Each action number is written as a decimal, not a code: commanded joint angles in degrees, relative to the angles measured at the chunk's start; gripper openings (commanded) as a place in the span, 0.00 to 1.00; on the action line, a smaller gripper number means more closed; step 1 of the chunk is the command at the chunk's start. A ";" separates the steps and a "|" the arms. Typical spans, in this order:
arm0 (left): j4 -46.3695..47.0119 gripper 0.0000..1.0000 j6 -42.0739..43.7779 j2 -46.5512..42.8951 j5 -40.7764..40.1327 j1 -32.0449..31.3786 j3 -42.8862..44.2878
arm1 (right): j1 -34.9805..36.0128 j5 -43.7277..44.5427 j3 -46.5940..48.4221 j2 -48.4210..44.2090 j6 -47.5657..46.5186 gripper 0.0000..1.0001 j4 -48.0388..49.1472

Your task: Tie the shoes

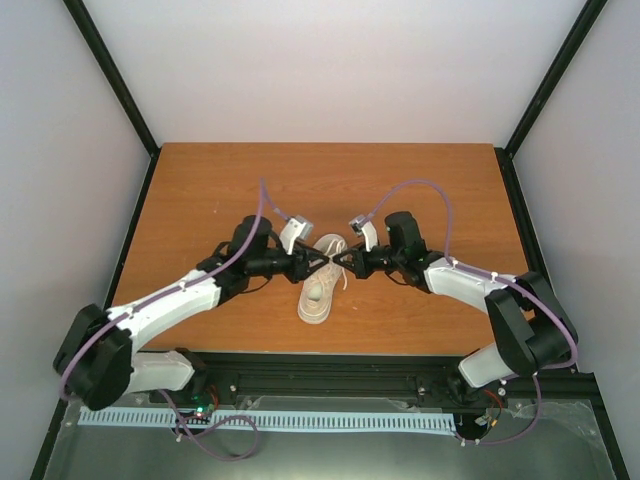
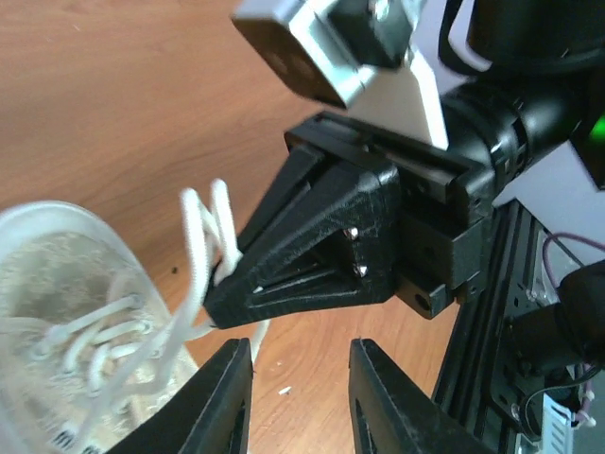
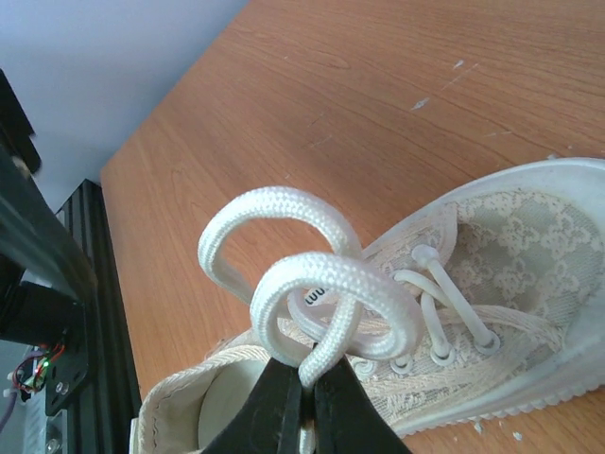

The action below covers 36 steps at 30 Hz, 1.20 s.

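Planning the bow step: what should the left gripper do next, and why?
Probably ease the left gripper forward and close on one lace loop: its jaws stand open and empty, while the right gripper pinches the loops above the sneaker.

I'm in a robotics lab cell: white panels [image 1: 330, 70] in black frame posts [image 1: 112, 75] box in a wood-grain tabletop [image 1: 330, 180], with a black extrusion rail [image 1: 330, 375] and slotted cable duct [image 1: 270, 420] at its near edge.

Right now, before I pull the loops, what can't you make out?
Top view: whether any knot exists; laces too small, left gripper and right gripper cover them.
Left wrist view: most of the shoe, blurred, cut by the edge.
Right wrist view: lace ends, hidden below the fingers.
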 commanded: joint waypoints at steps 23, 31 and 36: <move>4.13 0.29 7.45 13.37 -6.90 -3.25 6.91 | -1.66 -2.48 -0.41 -0.94 0.43 0.03 -1.53; 4.21 0.29 9.22 14.75 -7.97 -3.24 6.80 | -1.71 -3.41 -0.43 -0.97 -0.21 0.03 -1.85; 3.74 0.29 10.75 15.84 -5.66 -3.26 6.99 | -1.79 -3.57 -0.35 -0.97 -0.21 0.03 -1.90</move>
